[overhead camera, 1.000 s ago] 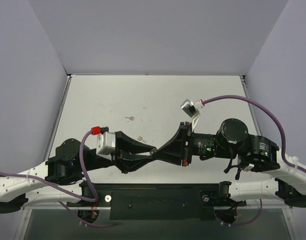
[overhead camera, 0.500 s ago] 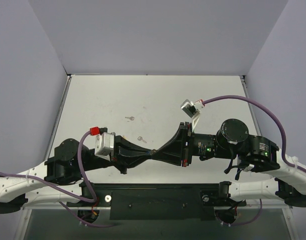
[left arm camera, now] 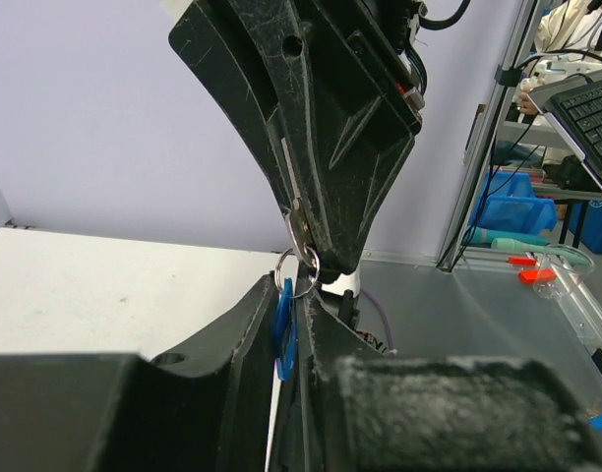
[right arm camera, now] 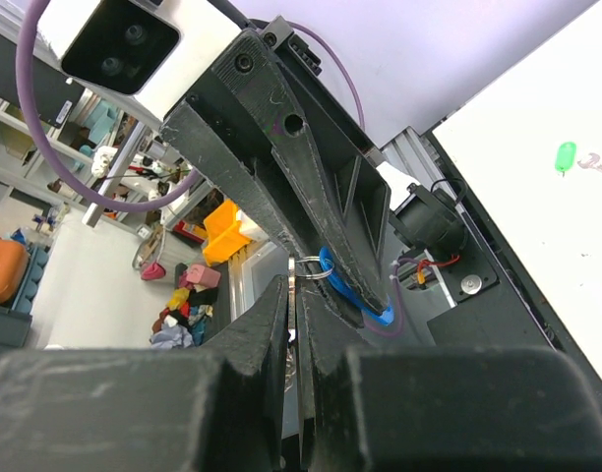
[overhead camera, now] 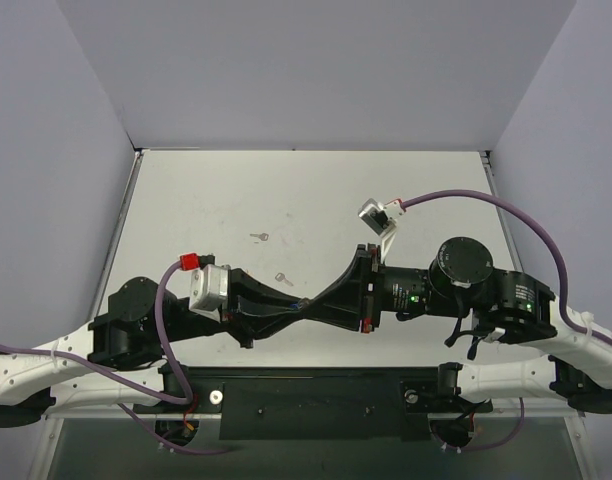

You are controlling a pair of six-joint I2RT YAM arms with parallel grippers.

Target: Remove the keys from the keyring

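Separation step: left hand (left arm camera: 293, 300) clamps blue oblong plastic tag (left arm camera: 284, 329), right hand (right arm camera: 293, 295) pinches small silvery metal key (left arm camera: 294, 229). Next: work key off thin wire keyring (left arm camera: 298, 265).

Bright, even light with faint shadows; each wrist view blurs its own near fingers (left arm camera: 449, 413).
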